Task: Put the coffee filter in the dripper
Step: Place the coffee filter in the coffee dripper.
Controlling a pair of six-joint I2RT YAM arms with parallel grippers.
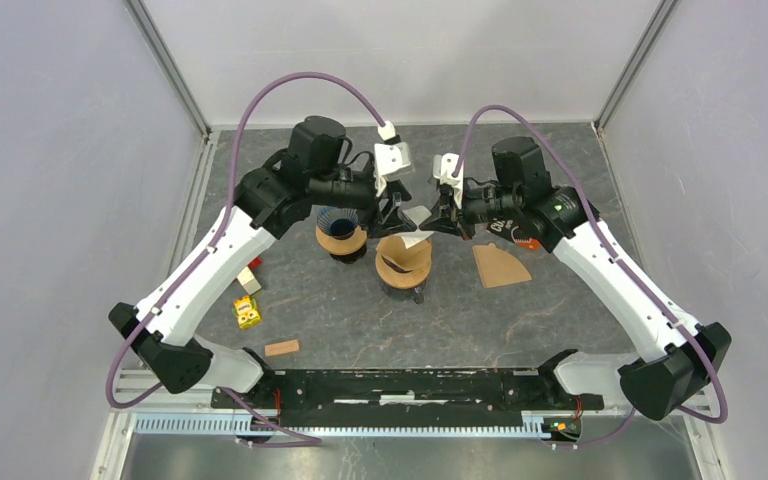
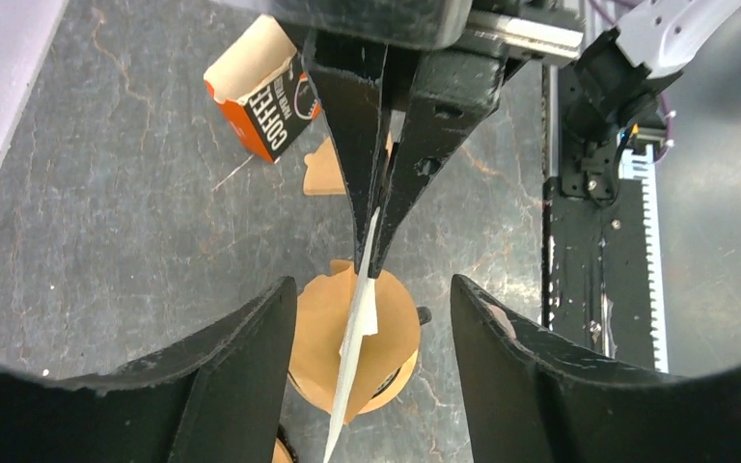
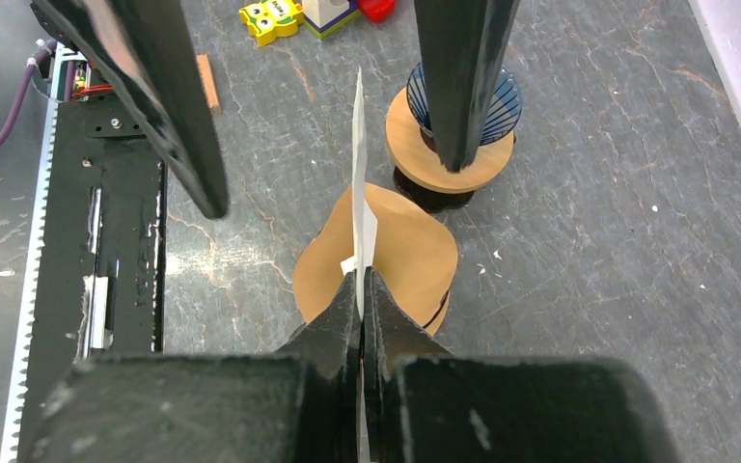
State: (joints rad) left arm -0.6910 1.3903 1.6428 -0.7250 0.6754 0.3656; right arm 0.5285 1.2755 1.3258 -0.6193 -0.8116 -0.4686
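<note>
A white coffee filter (image 1: pixel 417 216) hangs edge-on in the air, with my right gripper (image 1: pixel 438 218) shut on its near edge (image 3: pixel 360 280). My left gripper (image 1: pixel 395 210) is open; its fingers (image 2: pixel 241 367) stand on either side of the filter (image 2: pixel 359 318) without touching it. Right below sits a dripper lined with a brown filter (image 1: pixel 403 262), also seen in the right wrist view (image 3: pixel 405 251). A second, blue ribbed dripper (image 3: pixel 507 106) on a wooden ring stands just beyond, partly hidden under the left arm (image 1: pixel 338 222).
A flat brown filter (image 1: pixel 500 267) lies to the right of the drippers, with an orange coffee box (image 2: pixel 260 92) near it. Small toy blocks (image 1: pixel 247 312) and a brown piece (image 1: pixel 281 348) lie at the front left. The black base rail (image 1: pixel 400 385) runs along the near edge.
</note>
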